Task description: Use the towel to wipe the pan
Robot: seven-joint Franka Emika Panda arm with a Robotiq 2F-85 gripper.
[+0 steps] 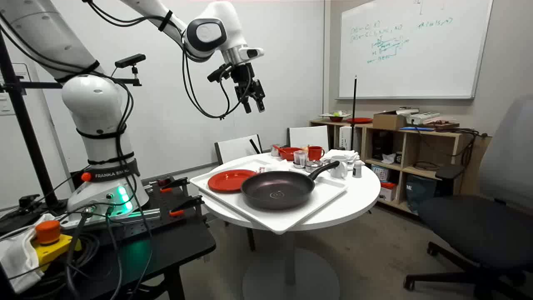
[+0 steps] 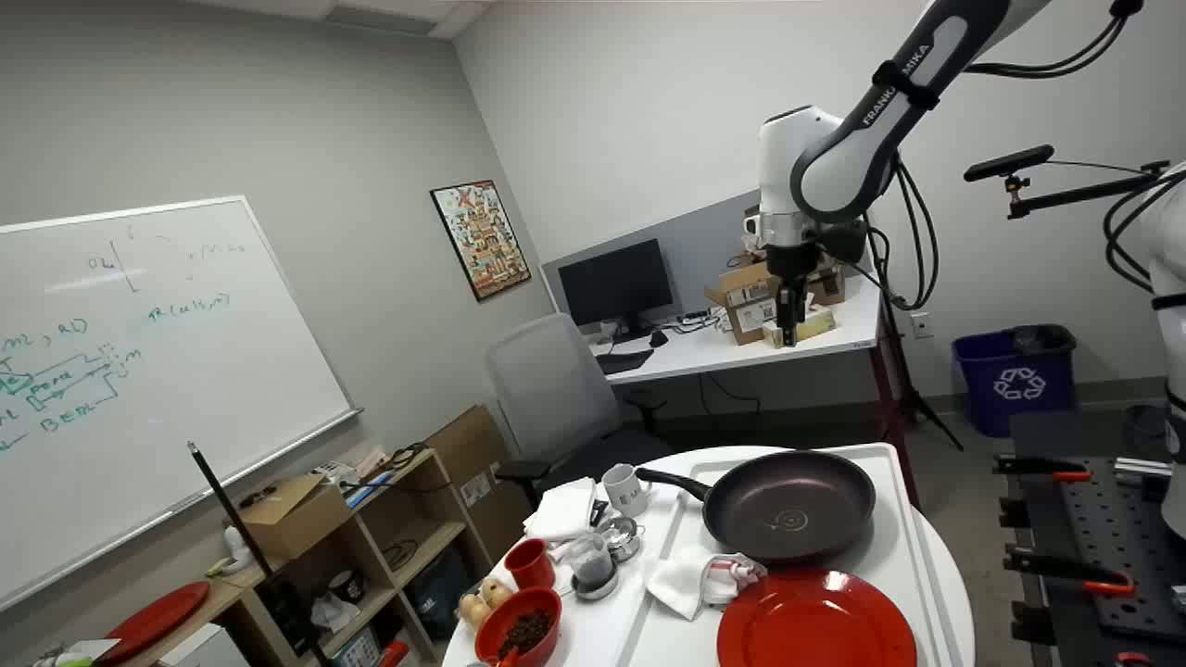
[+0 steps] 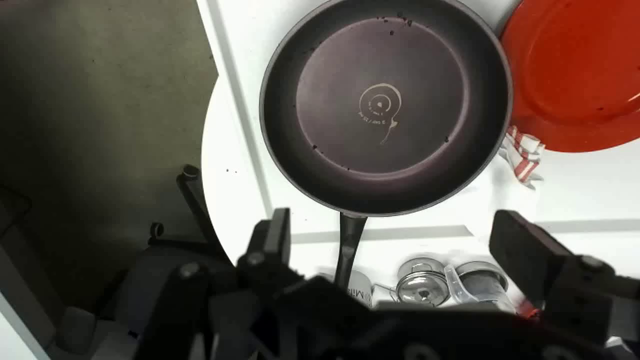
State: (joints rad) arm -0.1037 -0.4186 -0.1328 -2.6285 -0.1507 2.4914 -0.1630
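The dark pan (image 1: 278, 191) lies on the white tray and shows in both exterior views (image 2: 788, 509). In the wrist view the pan (image 3: 380, 100) has small dark crumbs on its base, and its handle points toward my gripper. The white towel with red stripes (image 2: 690, 582) lies crumpled on the tray between the pan and the red plate. It shows partly in the wrist view (image 3: 525, 155), and the pan hides most of it in an exterior view (image 1: 262, 169). My gripper (image 1: 254, 109) is open and empty, high above the table; its fingers are wide apart in the wrist view (image 3: 392, 225).
The red plate (image 2: 815, 621) sits beside the pan on the tray (image 1: 283, 223). A white mug (image 2: 625, 489), metal pot (image 3: 422, 285), clear cup (image 2: 590, 560), red mug (image 2: 530, 563), red bowl (image 2: 519, 625) and folded white cloths (image 2: 562, 509) stand on the round table beyond the tray.
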